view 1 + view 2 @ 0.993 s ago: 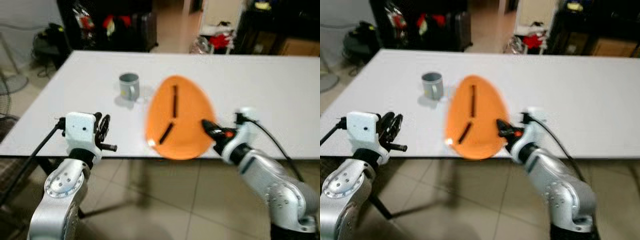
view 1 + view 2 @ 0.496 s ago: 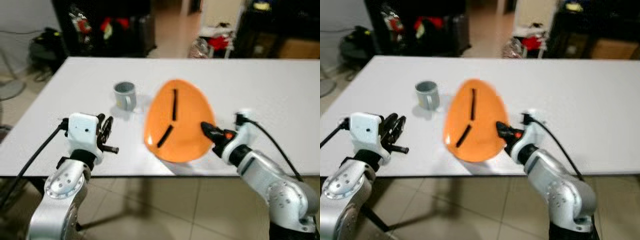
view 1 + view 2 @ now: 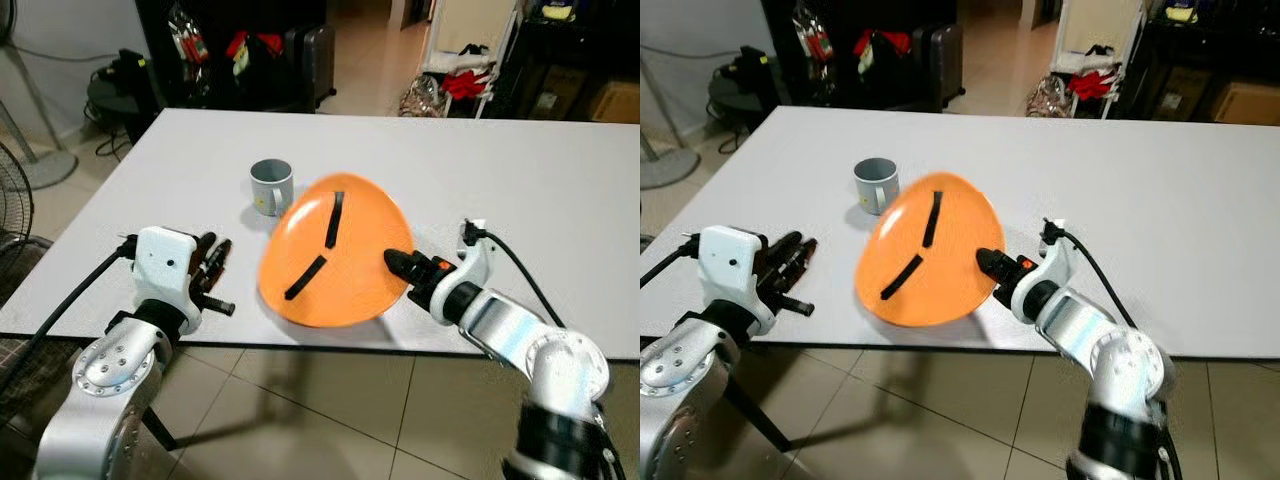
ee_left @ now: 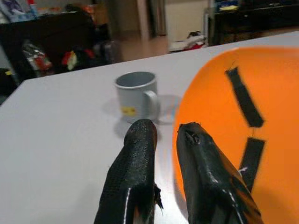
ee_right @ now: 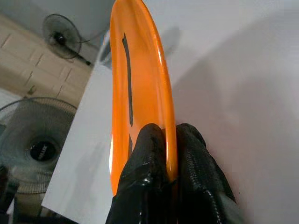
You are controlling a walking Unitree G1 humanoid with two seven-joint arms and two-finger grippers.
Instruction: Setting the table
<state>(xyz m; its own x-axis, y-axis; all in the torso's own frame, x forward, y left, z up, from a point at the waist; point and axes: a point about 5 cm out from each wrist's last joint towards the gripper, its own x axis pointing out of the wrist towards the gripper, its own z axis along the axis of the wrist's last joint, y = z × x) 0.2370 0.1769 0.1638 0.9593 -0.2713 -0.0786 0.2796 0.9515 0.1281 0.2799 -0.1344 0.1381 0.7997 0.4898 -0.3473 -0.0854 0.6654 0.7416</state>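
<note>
One orange plate [image 3: 335,252] with two black strips, tilted over worktop [image 3: 520,190] near edge, rim pinched at 3 o'clock by right tool [image 3: 398,264]. Grey mug [image 3: 271,186] at 11 o'clock. Left tool [image 3: 212,262] at 9 o'clock, fingers nearly together, empty.

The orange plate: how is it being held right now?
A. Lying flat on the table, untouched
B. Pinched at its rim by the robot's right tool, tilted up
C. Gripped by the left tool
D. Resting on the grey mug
B: the right tool has its two black fingers on either side of the rim of the orange plate, which stands tilted over the white table.
</note>
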